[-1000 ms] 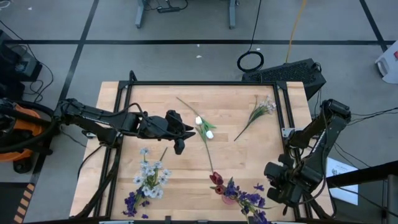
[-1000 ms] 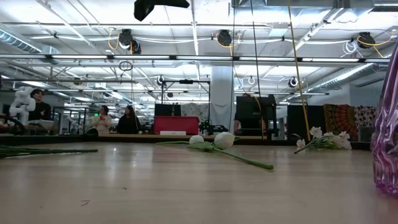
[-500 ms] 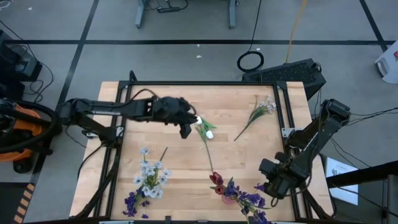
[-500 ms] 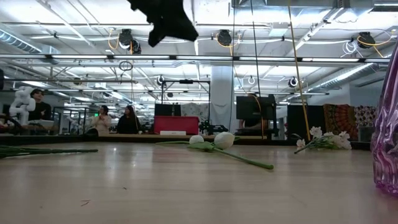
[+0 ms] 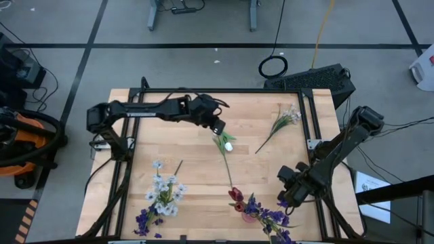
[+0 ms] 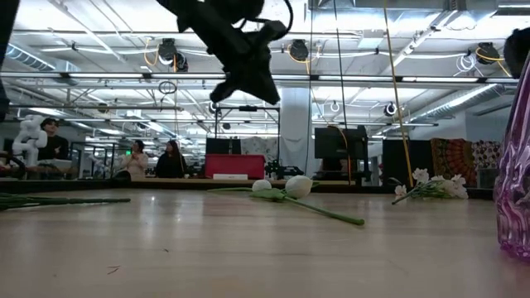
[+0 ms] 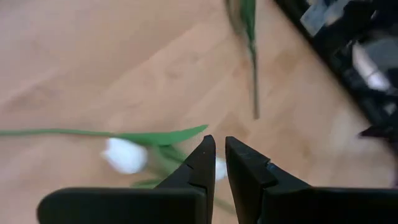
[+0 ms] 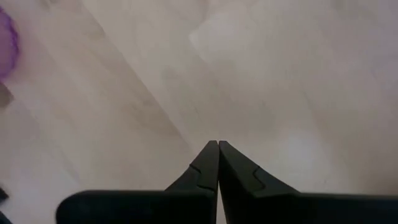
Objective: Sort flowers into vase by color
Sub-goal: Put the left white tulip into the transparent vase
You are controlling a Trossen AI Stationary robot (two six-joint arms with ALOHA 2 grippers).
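Note:
Two white tulips (image 5: 224,141) lie on their sides mid-table, also seen in the low view (image 6: 286,188) and the left wrist view (image 7: 125,155). My left gripper (image 5: 218,126) (image 6: 245,84) (image 7: 219,147) hovers above the tulips' far side, fingers shut but for a sliver, holding nothing. A white blossom sprig (image 5: 283,122) (image 6: 431,188) lies toward the far right. White, pale-blue and purple flowers (image 5: 161,196) lie at the near left. A purple vase (image 5: 249,215) (image 6: 515,174) holds red tulips and purple sprigs. My right gripper (image 5: 285,195) (image 8: 217,147) hangs shut to its right.
A short stem (image 5: 178,167) sticks out from the left flower bunch. Black frame rails (image 5: 308,112) run along the table's left, right and far sides. Bare wood lies between the tulips and the right sprig. People sit far off in the room (image 6: 153,160).
My left gripper has swung from the table's middle toward the far edge and to the right, ending over the white tulips' far side. My right gripper has come down closer to the table. No flower has moved.

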